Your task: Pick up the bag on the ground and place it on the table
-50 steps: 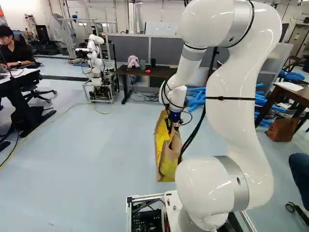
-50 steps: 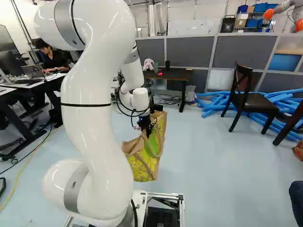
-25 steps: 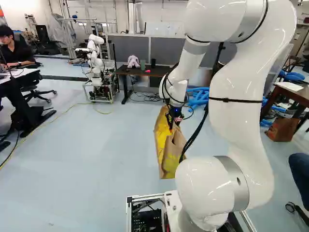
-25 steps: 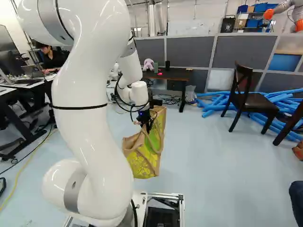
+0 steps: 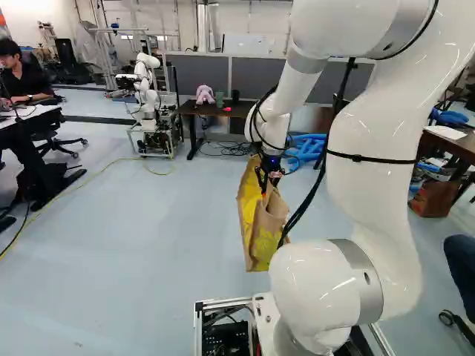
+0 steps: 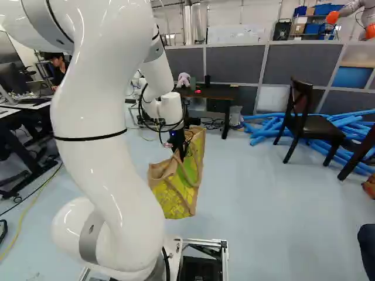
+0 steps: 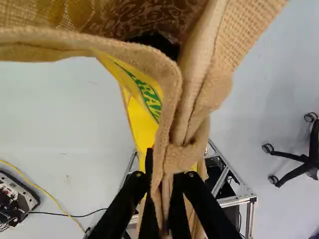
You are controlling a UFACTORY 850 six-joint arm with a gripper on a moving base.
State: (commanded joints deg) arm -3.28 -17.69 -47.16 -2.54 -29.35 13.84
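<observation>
- Bag [image 5: 251, 222] of coarse tan cloth with yellow sides: it hangs below the gripper, ahead of the base, and appears to be off the floor [image 5: 148, 222]. Its weight pulls down from one pinched spot, which would explain the tilt.
- Gripper [image 7: 164, 184]: clenched on the bag's bunched rim and strap, a finger against either side. That doubled cloth probably gives a firmer bite than a single layer would.
- Mouth of the bag: it gapes ahead of the fingers, since only part of the rim is pinched; a handle loop [image 6: 187, 173] droops loose and could snag on an edge.
- Arm [image 5: 378, 193]: bent high and reaching forward, presumably so the bag hangs away from the base.
- Dark table [image 6: 220, 92] by the partition: likely the goal, though well apart from the bag. The base probably has to drive there, with the bag's bottom raised above the near edge first.
- Plush toy [image 5: 205, 94], green cup [image 5: 220, 99] and dark cup [image 5: 235, 97]: toward the table's far edge, the toy nearest the left corner in the left base view. The opposite end seems the safer landing place.
- Brown table [image 5: 453, 145] at the right of the left base view: papers lie on it; it could be the one meant instead.
</observation>
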